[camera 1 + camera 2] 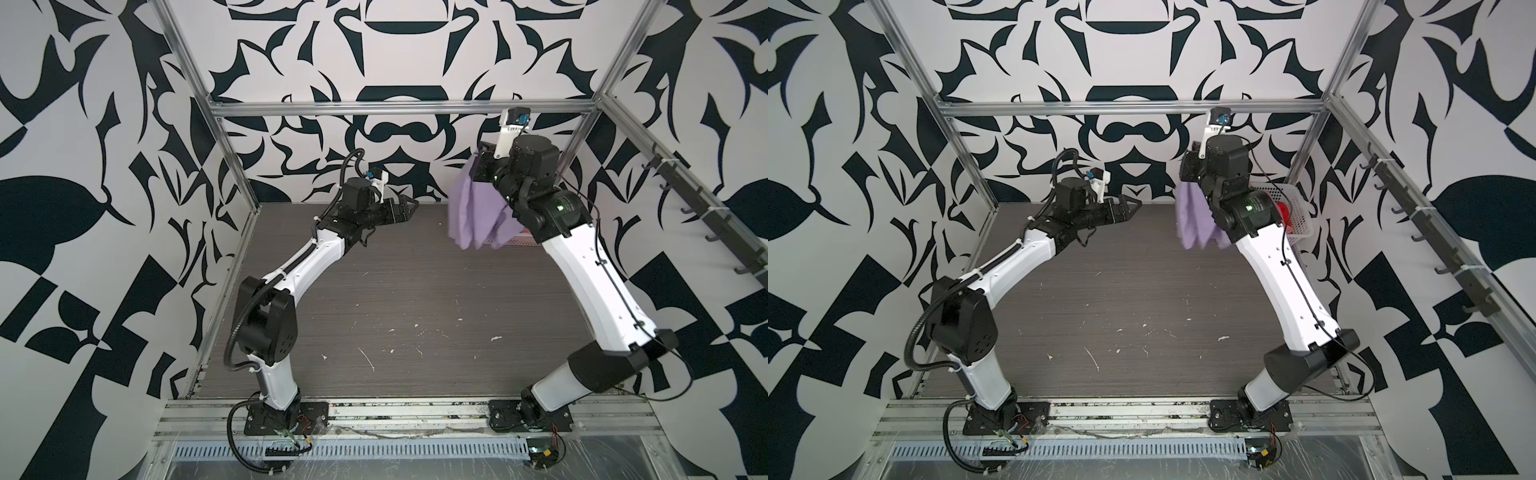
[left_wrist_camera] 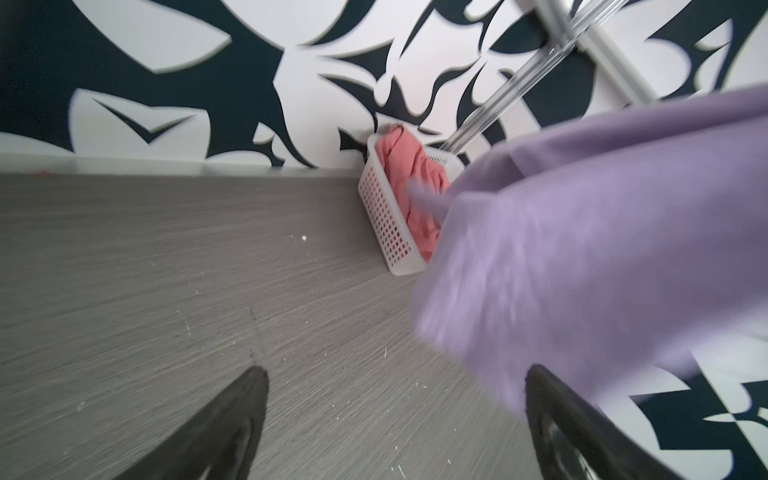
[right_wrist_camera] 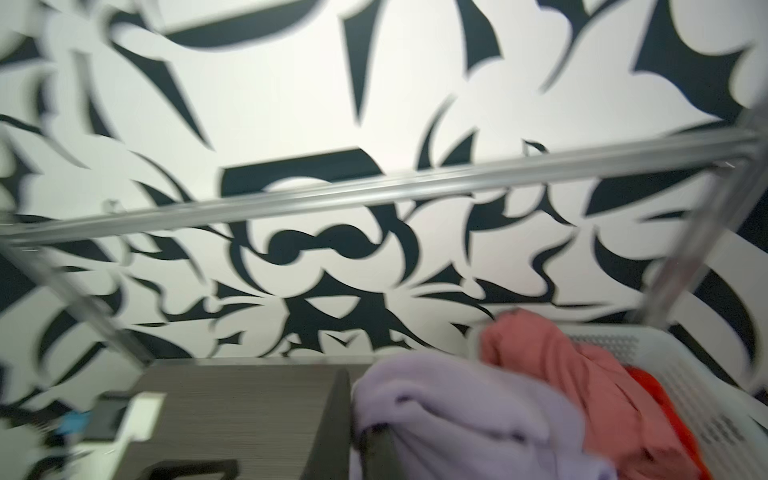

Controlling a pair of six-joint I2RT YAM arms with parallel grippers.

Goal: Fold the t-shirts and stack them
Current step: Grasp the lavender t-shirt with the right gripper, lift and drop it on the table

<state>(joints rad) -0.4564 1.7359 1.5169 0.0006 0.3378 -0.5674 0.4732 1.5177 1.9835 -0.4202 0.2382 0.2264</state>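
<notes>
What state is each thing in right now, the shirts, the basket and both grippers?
basket: standing at the back right corner of the table, shirts inside
lavender t-shirt: held up in the air, hanging bunched
salmon-pink t-shirt: crumpled in the basket, unfolded
red t-shirt: in the basket, mostly under the salmon-pink t-shirt
left gripper: fingers wide open, empty
right gripper: shut on the lavender t-shirt

Table: grey wood-grain top (image 1: 374, 291), scuffed, flecked with white marks and scratches.
Basket: white, perforated (image 2: 386, 220); set on the table at its far right corner, against the wall (image 2: 291, 83).
</notes>
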